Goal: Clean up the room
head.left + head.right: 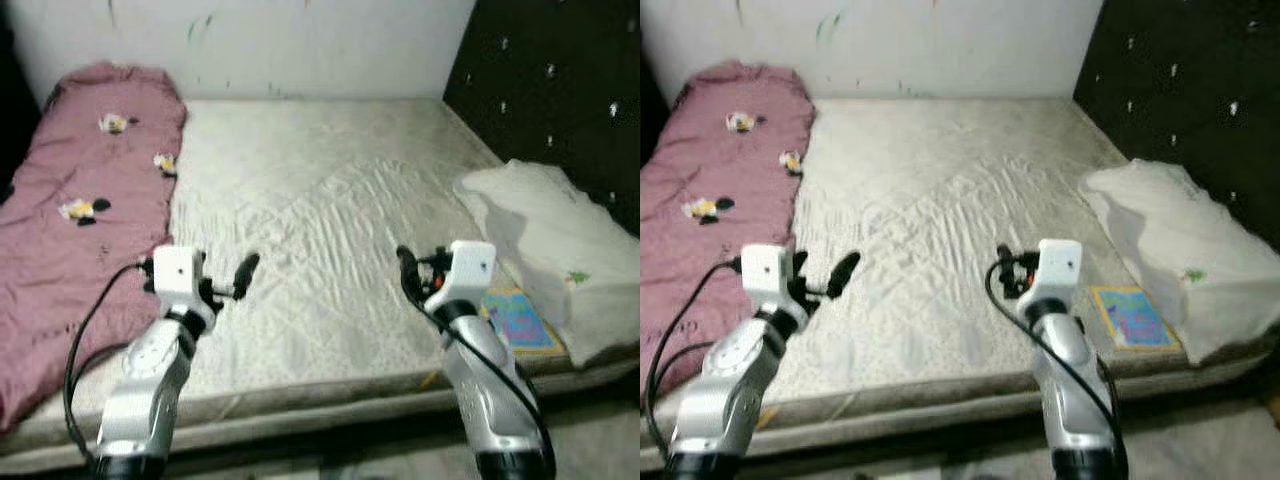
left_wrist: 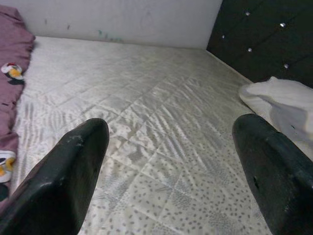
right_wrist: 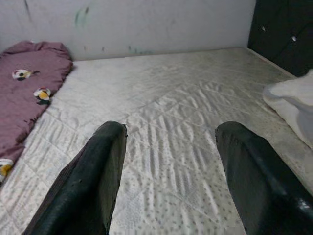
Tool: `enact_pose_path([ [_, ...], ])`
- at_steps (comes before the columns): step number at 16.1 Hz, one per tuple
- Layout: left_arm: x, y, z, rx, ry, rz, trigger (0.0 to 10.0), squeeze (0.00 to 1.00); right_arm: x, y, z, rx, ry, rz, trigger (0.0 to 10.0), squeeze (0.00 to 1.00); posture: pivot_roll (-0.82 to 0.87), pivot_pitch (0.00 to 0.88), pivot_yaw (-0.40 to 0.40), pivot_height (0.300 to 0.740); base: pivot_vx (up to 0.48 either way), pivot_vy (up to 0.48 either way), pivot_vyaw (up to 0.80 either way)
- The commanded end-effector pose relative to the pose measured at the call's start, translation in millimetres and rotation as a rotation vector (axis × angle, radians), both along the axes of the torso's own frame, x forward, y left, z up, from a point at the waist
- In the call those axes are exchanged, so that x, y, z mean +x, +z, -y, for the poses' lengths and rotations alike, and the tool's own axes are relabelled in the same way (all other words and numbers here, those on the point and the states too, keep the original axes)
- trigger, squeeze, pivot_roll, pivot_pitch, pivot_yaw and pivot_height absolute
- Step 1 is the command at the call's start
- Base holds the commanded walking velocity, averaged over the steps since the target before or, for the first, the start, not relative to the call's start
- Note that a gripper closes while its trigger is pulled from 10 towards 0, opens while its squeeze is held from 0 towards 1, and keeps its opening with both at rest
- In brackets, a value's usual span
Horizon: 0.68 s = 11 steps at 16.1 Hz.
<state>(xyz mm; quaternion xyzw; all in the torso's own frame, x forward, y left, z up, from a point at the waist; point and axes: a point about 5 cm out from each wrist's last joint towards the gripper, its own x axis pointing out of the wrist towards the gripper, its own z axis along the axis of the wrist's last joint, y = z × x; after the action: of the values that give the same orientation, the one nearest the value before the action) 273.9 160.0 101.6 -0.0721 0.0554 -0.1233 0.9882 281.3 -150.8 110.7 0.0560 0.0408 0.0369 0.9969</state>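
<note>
From the left eye view, the left gripper [image 1: 240, 272] and the right gripper [image 1: 407, 268] hover side by side over the near part of the bare mattress [image 1: 330, 230], both arms bent up at the elbow with forearms raised and wrists level. A pink blanket [image 1: 80, 210] lies crumpled along the bed out beyond the left gripper's outer side. A white pillow [image 1: 560, 250] sits off to the right gripper's outer side, with a colourful book [image 1: 520, 320] just beside that arm, touching the pillow's near edge.

The right eye view shows the same layout, the book [image 1: 1132, 317] lying flat near the mattress edge.

In the left wrist view, the fingers [image 2: 73, 171] stand wide apart with nothing between them; the mattress stretches ahead.

The right wrist view likewise shows its fingers [image 3: 98, 166] spread and empty, the pillow [image 3: 293, 105] off to one side.

The book looks like the nearest thing to tidy. Being thin and flat, it probably needs the right gripper turned toward it and lowered so one finger slides under an edge, pressing into the soft mattress rather than pinching from above.
</note>
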Motion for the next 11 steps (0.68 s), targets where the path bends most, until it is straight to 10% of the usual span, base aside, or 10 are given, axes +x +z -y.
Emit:
enact_pose_path([
  [1,0.0,-2.4,5.0,-0.003,-0.011,-0.016,10.0,0.00,-0.8,-2.5,8.6,-0.013,-0.025,-0.014,10.0,0.00,-0.06,0.000,-0.044,0.740,0.000,0.469,0.00],
  [11,1.5,-2.1,4.7,-0.004,-0.006,-0.017,10.0,0.00,0.3,-1.9,7.0,-0.014,-0.024,-0.012,10.0,0.00,-0.07,0.000,-0.043,0.740,0.000,0.468,0.00],
])
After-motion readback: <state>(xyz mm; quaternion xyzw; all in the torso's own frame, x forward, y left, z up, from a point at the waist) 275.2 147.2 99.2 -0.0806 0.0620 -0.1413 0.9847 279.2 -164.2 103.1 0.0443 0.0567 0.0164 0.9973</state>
